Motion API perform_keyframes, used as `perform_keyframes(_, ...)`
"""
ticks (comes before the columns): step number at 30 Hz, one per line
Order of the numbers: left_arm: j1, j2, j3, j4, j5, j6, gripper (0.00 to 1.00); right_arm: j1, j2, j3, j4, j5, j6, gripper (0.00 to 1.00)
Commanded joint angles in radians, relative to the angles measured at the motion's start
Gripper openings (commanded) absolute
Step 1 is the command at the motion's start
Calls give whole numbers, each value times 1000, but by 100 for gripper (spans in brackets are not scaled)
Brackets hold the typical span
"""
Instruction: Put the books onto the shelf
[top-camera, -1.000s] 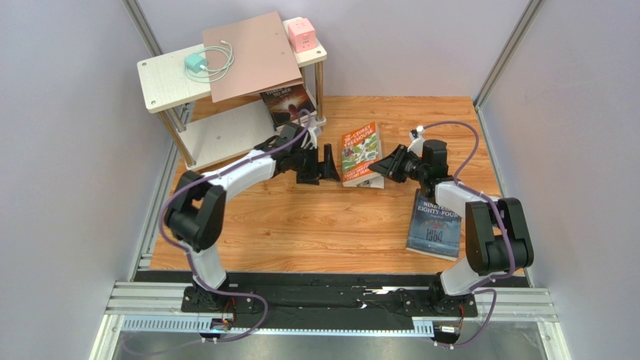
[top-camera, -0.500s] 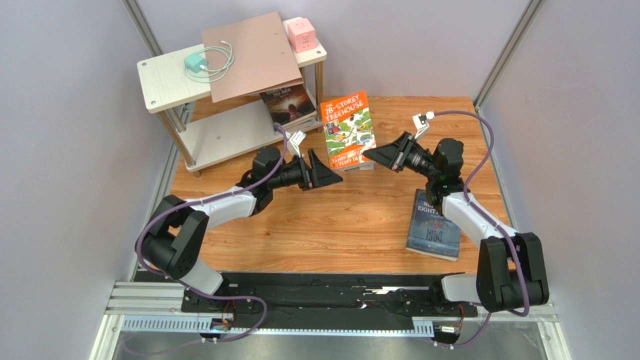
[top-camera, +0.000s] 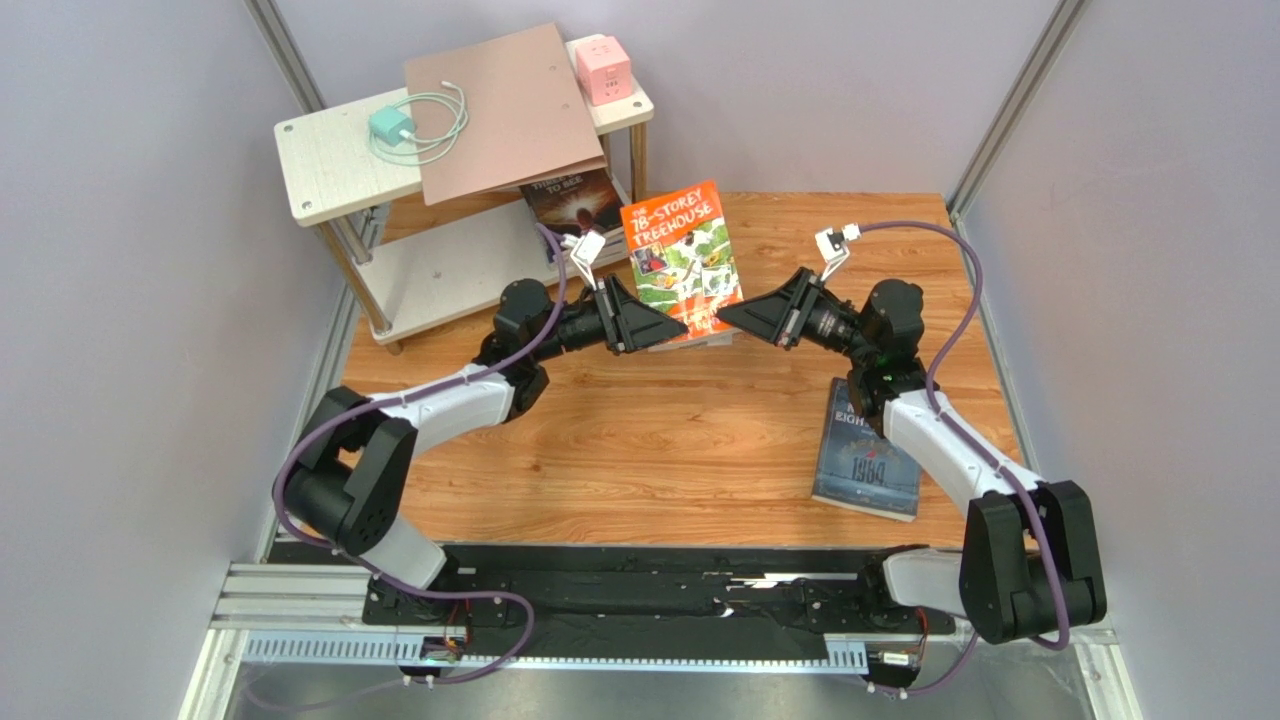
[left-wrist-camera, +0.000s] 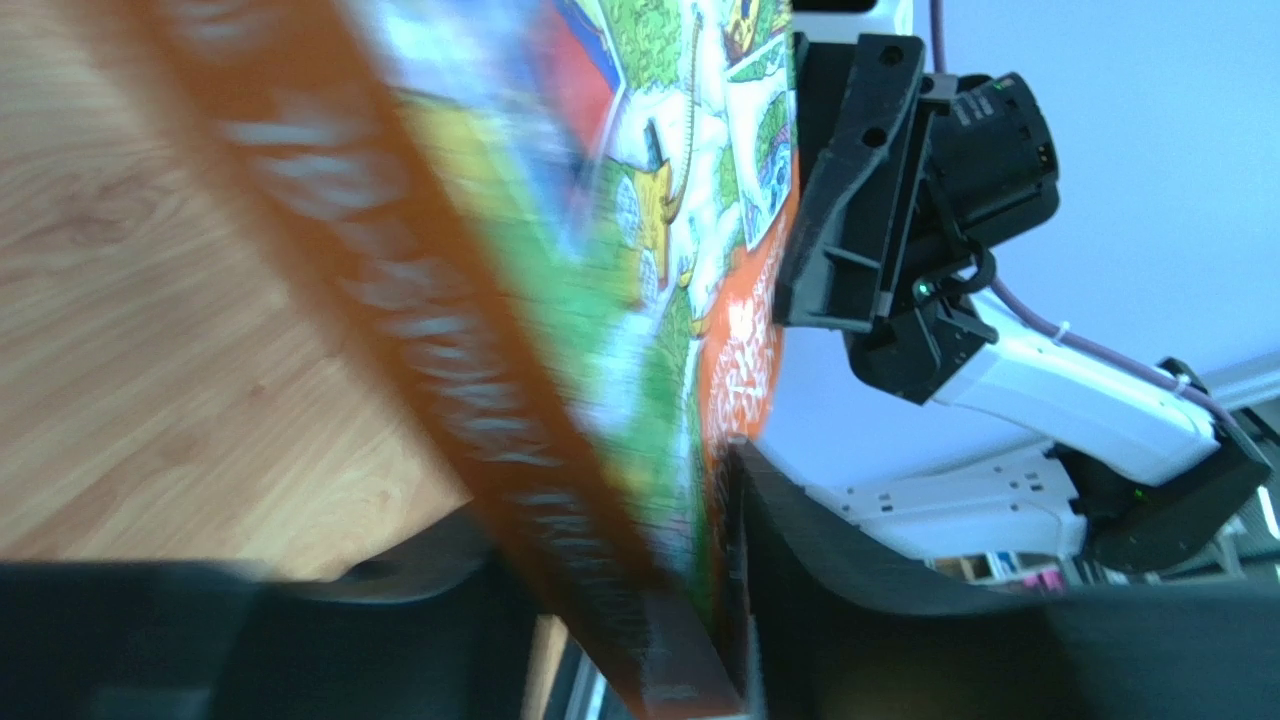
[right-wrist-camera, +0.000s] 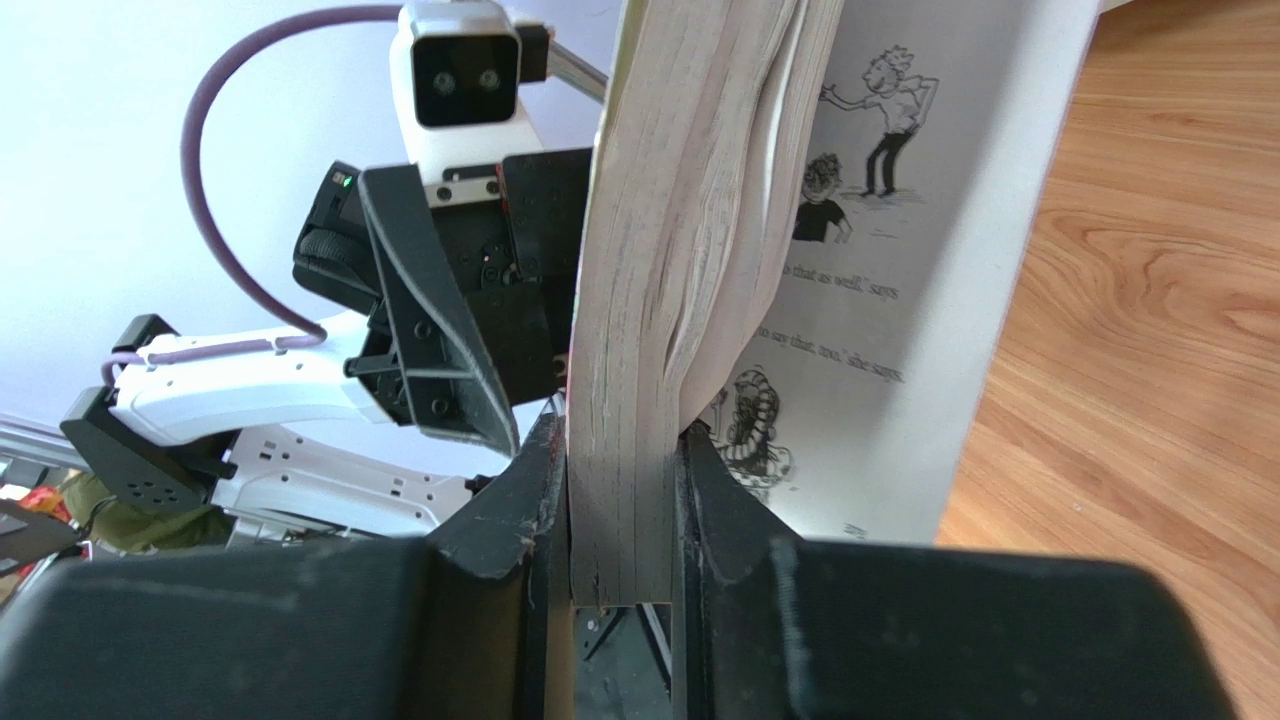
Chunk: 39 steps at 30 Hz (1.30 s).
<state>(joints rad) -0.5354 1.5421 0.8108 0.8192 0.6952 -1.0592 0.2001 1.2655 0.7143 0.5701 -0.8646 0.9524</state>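
Right claw (top-camera: 732, 315) clamps the lower right edge of the orange book (top-camera: 684, 255), seen from above raised clear of the surface (top-camera: 661, 435), cover tilted up, while the left claw (top-camera: 661, 327) meets its lower left edge. This looks like a hand-over, since the shelf (top-camera: 323, 165) stands at the far left corner, on the left arm's side. Three books show plainly, one of each: the orange one aloft, a dark one (top-camera: 576, 203) on the shelf's lower tier, and a grey-blue one (top-camera: 869, 465) flat beside the right arm. There is one shelf with two tiers, its top carrying one board (top-camera: 504, 113), one charger (top-camera: 391, 128) and one pink cube (top-camera: 604, 68). From the left wrist, the blurred book's corner sits between the left fingers (left-wrist-camera: 796, 555); whether they pinch it cannot be told. From the right wrist, both fingers (right-wrist-camera: 519, 510) press the page block, and several pages fan loose.
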Motion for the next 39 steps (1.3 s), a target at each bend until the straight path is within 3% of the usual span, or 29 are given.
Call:
perform_keyframes(1, -9, 53, 80, 115, 41, -30, 16, 21, -41, 20, 74, 6, -17, 2)
perform_keyframes(2, -12, 67, 93, 116, 49, -41, 0, 21, -41, 19, 73, 10, -17, 2)
perform_keyframes(5, -15, 85, 106, 123, 58, -53, 0, 21, -40, 22, 54, 15, -27, 6)
perform_keyframes(6, -12, 87, 94, 112, 47, -54, 0, 21, -40, 28, 27, 18, -64, 23)
perform_keyframes(8, 12, 88, 82, 92, 40, -51, 0, 21, -40, 56, -88, 47, -108, 46)
perform_keyframes(9, 24, 92, 67, 83, 43, -56, 0, 21, -41, 60, -119, 55, -128, 64)
perform_keyframes(12, 93, 119, 13, 153, 68, -105, 0, 21, -58, 54, -182, 90, -171, 85)
perform_keyframes(15, 175, 165, -33, 268, 119, -172, 0, 21, -71, 45, -225, 114, -207, 94)
perform_keyframes(25, 382, 246, 11, 313, 228, -229, 0, 19, -68, 7, -246, 118, -250, 95)
perform_keyframes(39, 434, 279, 149, 294, 326, -318, 0, 21, -26, -12, -237, 119, -271, 94)
